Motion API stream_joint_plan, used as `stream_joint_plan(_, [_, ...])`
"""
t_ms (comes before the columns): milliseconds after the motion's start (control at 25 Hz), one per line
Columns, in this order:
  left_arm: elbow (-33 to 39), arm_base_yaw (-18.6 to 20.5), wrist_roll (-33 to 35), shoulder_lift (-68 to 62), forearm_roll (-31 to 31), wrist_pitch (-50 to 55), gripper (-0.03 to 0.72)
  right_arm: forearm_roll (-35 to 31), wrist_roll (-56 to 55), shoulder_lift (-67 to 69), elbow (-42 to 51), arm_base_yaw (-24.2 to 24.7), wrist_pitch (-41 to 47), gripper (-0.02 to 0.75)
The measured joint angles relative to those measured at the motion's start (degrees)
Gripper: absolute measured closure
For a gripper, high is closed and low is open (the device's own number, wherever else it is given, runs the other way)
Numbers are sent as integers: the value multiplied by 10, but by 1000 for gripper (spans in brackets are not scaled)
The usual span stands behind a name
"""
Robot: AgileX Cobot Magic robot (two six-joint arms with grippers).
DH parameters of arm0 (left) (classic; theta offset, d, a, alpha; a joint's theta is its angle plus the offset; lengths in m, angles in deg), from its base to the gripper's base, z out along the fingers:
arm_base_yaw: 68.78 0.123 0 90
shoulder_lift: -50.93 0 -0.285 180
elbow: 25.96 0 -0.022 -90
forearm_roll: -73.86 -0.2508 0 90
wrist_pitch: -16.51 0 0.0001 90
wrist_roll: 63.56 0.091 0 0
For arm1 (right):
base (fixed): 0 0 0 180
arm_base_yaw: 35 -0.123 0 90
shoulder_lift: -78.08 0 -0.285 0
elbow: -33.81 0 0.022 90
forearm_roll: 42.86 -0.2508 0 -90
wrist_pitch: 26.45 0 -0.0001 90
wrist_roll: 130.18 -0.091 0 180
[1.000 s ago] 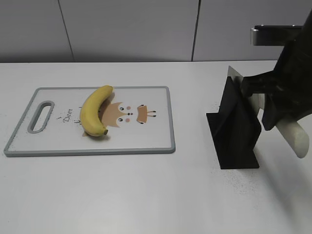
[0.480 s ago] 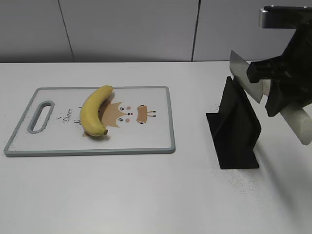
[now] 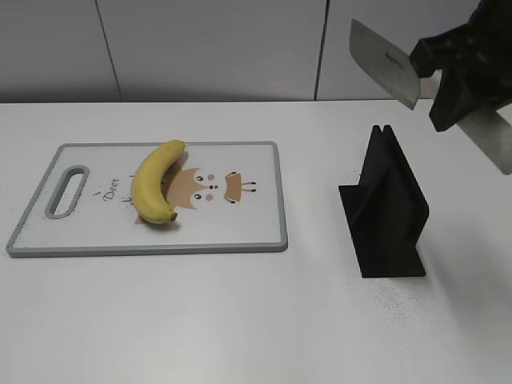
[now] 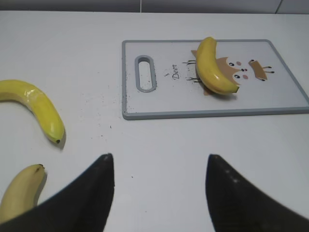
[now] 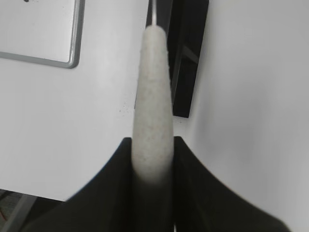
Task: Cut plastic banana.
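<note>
The plastic banana (image 3: 156, 181), glossy yellow and whole, lies on the white cutting board (image 3: 248, 216); it also shows in the left wrist view (image 4: 212, 67). My right gripper (image 3: 456, 76) is shut on the pale handle (image 5: 153, 92) of a knife (image 3: 384, 60), holding the knife in the air above the black knife stand (image 3: 388, 212) at the right. My left gripper (image 4: 158, 162) is open and empty above the bare table, near the front of the board; it is out of the exterior view.
Two more yellow bananas lie on the table left of the board in the left wrist view, one (image 4: 36, 106) farther, one (image 4: 19, 193) near the left finger. The board's corner (image 5: 72, 53) shows in the right wrist view.
My right gripper has lifted the knife up out of the black stand and raised it clear above it. The banana and board have not moved.
</note>
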Motion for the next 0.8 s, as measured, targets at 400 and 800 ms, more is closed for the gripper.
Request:
stream_joint_plan(400, [-85, 0, 70, -148, 14, -8, 122, 0, 223, 2, -66, 0, 17, 575])
stream_joint_plan(800, [-235, 0, 211, -366, 39, -50, 126, -39, 389, 108, -181, 0, 40, 575])
